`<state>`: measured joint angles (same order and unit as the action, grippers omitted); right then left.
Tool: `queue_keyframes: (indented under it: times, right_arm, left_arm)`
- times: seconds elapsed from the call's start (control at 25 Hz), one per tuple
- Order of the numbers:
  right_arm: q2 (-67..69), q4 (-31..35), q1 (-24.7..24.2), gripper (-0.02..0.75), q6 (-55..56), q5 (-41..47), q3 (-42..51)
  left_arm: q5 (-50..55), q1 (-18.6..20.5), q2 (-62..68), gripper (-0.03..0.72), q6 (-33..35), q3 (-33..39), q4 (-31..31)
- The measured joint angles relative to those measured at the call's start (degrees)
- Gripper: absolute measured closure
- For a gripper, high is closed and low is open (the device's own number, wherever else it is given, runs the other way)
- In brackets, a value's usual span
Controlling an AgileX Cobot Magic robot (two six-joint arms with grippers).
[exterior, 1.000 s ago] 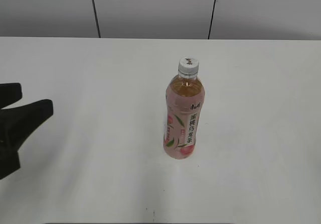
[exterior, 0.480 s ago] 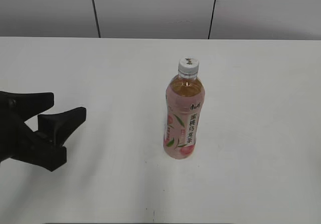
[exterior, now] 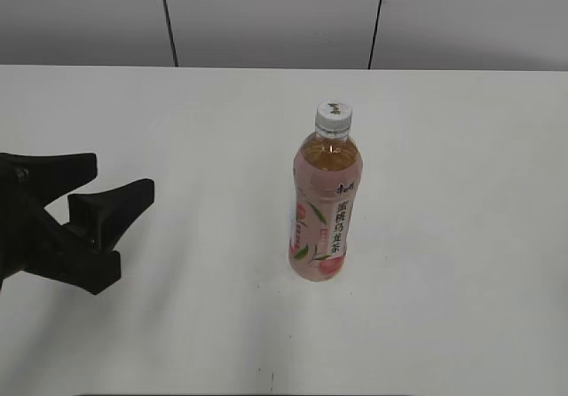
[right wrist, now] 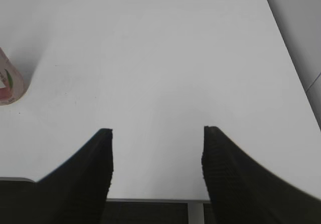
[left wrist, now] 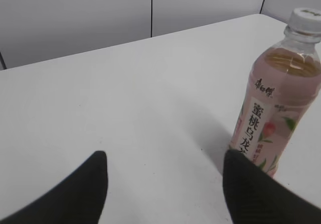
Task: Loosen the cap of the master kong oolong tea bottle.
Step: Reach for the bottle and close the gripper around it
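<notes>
Left gripper spread wide, well left of the bottle.
Right gripper also gapes over bare white table; the master kong oolong tea bottle stands upright mid-table, cap on, untouched.

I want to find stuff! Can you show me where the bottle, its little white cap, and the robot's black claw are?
master kong oolong tea bottle (exterior: 324, 223): exterior view, on its pink label.
cap (exterior: 334, 114): exterior view, on its white top.
left gripper (exterior: 105, 178): exterior view, in the open gap between its black fingertips.
</notes>
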<state>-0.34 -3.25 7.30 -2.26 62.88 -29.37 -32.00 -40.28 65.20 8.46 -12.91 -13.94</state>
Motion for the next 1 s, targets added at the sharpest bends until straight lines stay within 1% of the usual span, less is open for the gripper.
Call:
queue_keyframes:
  times: [0.36,0.44,0.52,0.6,0.64,0.88,1.0]
  right_arm:
    - [0.0,0.0,0.0,0.307,0.0,0.0,0.0]
    - [0.0,0.0,0.0,0.307,0.0,0.0,0.0]
    - [0.0,0.0,0.0,0.307,0.0,0.0,0.0]
    - [0.0,0.0,0.0,0.307,0.0,0.0,0.0]
    - [0.0,0.0,0.0,0.307,0.0,0.0,0.0]
    - [0.0,0.0,0.0,0.307,0.0,0.0,0.0]
    - [0.0,0.0,0.0,0.307,0.0,0.0,0.0]
  left_arm:
    - [-4.1,0.0,0.0,0.249,-3.7,0.0,0.5]
    - [-4.8,0.2,0.0,0.249,-7.6,0.0,4.5]
    - [-7.2,1.0,0.2,0.249,-13.3,0.3,12.6]
    - [-11.1,2.2,1.4,0.249,-17.3,1.4,19.9]
    - [-12.9,2.7,2.3,0.249,-18.4,1.9,21.9]
    - [-18.9,3.3,10.9,0.237,-20.3,3.0,26.0]
    - [-25.0,3.3,16.6,0.226,-20.4,3.1,28.2]
